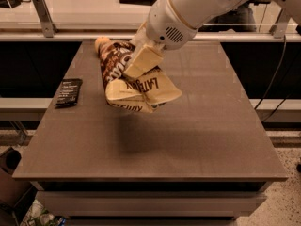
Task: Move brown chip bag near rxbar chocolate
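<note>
My gripper [138,65] is opening at the brown chip bag [134,81], which is above the table, over its left-middle part. The bag is dark brown with white lettering at its far end and cream-yellow with "LATE JULY" print at its near end, which hangs crumpled. Its shadow lies on the table below. The rxbar chocolate [69,92], a small flat black wrapper, lies at the table's left edge, well left of the bag.
The grey-brown table [202,140] extends to the right and toward me. An orange round fruit [99,43] peeks out behind the bag's far end. A counter with a rail runs along the back.
</note>
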`<state>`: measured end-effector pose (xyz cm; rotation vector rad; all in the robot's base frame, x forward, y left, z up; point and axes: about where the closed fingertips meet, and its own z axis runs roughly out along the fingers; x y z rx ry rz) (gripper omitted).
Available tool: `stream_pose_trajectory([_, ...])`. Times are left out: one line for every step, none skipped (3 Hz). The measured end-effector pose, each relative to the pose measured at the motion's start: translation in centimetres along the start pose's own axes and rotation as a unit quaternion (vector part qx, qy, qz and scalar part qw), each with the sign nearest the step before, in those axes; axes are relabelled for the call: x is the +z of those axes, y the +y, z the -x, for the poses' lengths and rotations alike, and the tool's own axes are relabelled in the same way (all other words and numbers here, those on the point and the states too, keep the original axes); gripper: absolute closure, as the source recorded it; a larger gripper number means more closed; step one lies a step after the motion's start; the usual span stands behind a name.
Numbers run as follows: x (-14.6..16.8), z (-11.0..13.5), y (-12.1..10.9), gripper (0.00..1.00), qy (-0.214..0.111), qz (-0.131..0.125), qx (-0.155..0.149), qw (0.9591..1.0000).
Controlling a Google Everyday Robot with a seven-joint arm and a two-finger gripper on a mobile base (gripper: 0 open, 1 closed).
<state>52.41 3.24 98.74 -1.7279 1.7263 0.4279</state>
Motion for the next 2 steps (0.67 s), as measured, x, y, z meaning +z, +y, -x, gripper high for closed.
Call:
stream_pose_trajectory([-0.01, 0.15, 0.11, 0.0, 0.0, 0.0, -0.002, 1.0])
stream_pose_trajectory([-0.01, 0.16, 0.12, 0.0, 0.0, 0.0, -0.002, 1.0])
